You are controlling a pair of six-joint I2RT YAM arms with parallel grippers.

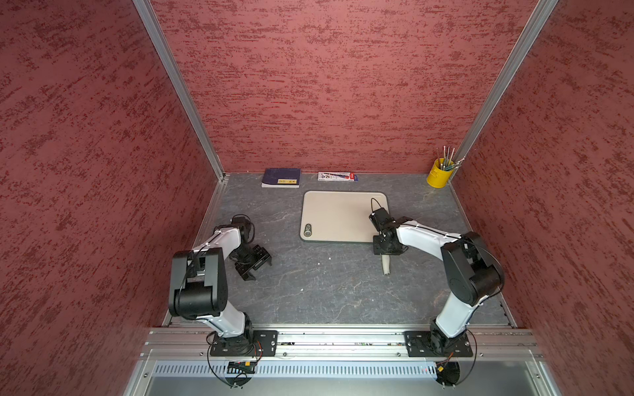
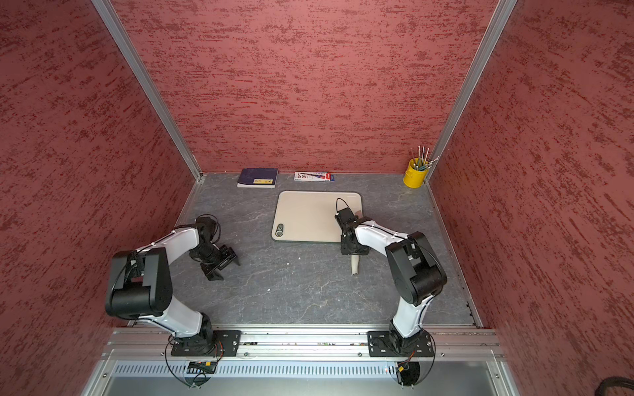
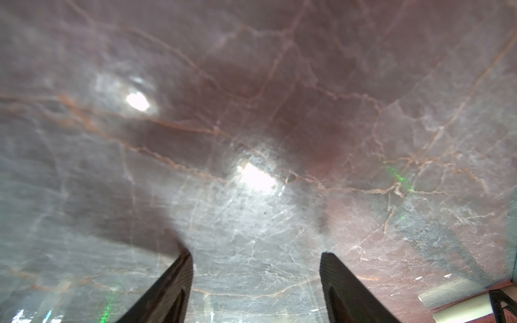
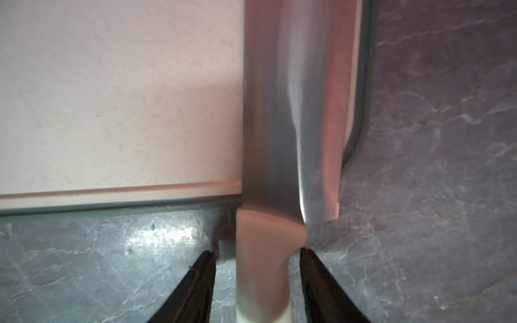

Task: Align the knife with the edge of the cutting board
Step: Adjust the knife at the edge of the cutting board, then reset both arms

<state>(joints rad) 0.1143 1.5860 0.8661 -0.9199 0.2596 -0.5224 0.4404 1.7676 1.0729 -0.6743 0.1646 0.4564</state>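
The beige cutting board (image 1: 336, 216) (image 2: 308, 216) lies flat at the back middle of the table. In the right wrist view the knife (image 4: 279, 112) rests with its shiny blade on the board (image 4: 112, 98), running close along the board's right short edge. Its pale handle (image 1: 386, 265) (image 2: 355, 265) sticks out past the near edge onto the table. My right gripper (image 1: 386, 248) (image 4: 256, 252) is open, its fingers on either side of the handle with a gap on both sides. My left gripper (image 1: 255, 265) (image 3: 256, 254) hangs open over bare table, far left of the board.
A dark blue book (image 1: 281, 177) and a flat pen package (image 1: 337, 176) lie against the back wall behind the board. A yellow cup (image 1: 439, 175) of thin rods stands in the back right corner. Red walls close in three sides.
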